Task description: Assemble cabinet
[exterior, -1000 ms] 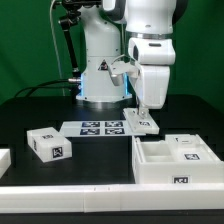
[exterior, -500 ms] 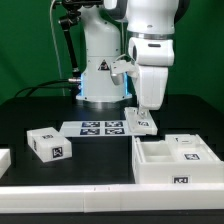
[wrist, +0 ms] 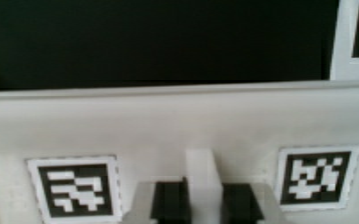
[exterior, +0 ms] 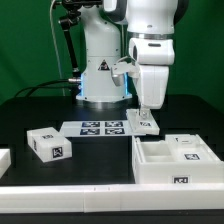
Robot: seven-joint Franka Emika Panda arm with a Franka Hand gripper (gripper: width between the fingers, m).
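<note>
The cabinet [exterior: 158,170], a large white box body with inner compartments and a tag on its front, stands at the front of the exterior view's right. My gripper [exterior: 143,108] hangs behind it, shut on a white panel [exterior: 142,122] with square tags, low over the black table. In the wrist view the panel [wrist: 176,125] fills the lower part of the frame with two tags. My gripper [wrist: 201,198] has its dark fingers [wrist: 167,203] on either side of a raised white ridge of the panel.
A small white tagged block [exterior: 48,143] lies at the exterior view's left, with another white piece [exterior: 3,160] at the far left edge. The marker board [exterior: 100,128] lies flat in the middle. The robot base [exterior: 100,70] stands behind.
</note>
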